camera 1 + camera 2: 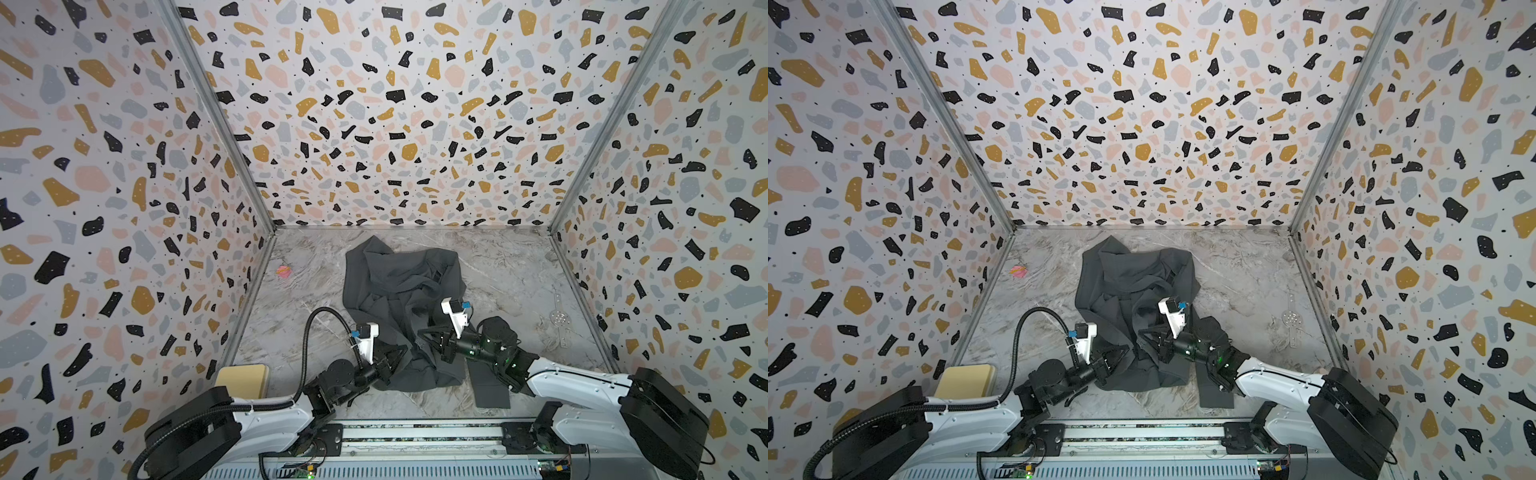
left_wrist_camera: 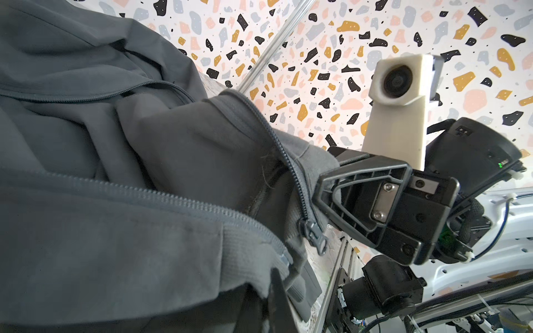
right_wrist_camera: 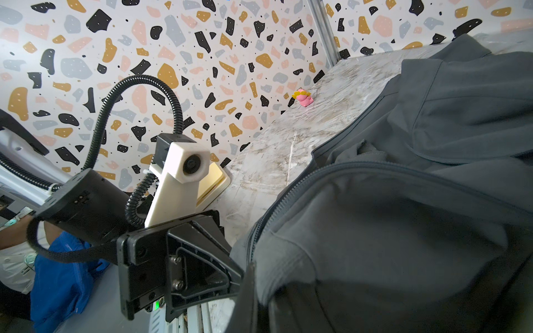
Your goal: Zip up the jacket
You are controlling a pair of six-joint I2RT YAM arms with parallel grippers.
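Charcoal-grey soft fabric, heavily creased, made up the long-sleeved jacket (image 1: pixel 401 274) that lay bunched in the middle of the grey marble-patterned tabletop (image 1: pixel 511 270) in both top views. Its front was unzipped. In the left wrist view two rows of grey zipper teeth (image 2: pixel 173 200) ran apart and unjoined, and the small grey zipper slider (image 2: pixel 313 238) sat at the hem end of one row.

The black two-fingered right gripper (image 2: pixel 323 170) was clamped on the ribbed hem just beside that slider, with fabric pinched between its narrow jaws. The black two-fingered left gripper (image 3: pixel 240 275) was likewise closed on the jacket. In the right wrist view it bit the hem edge close to the end of a zipper row. In a top view both grippers met the garment at its near side, close together. A dark strip of the jacket trailed under the right arm toward the near table edge.

A small pink object (image 1: pixel 283 271) lay by the left wall, well apart from the jacket. A pale cream rounded block (image 1: pixel 243 376) sat at the near left corner. A clear perforated plastic piece (image 1: pixel 559 322) lay near the right wall.
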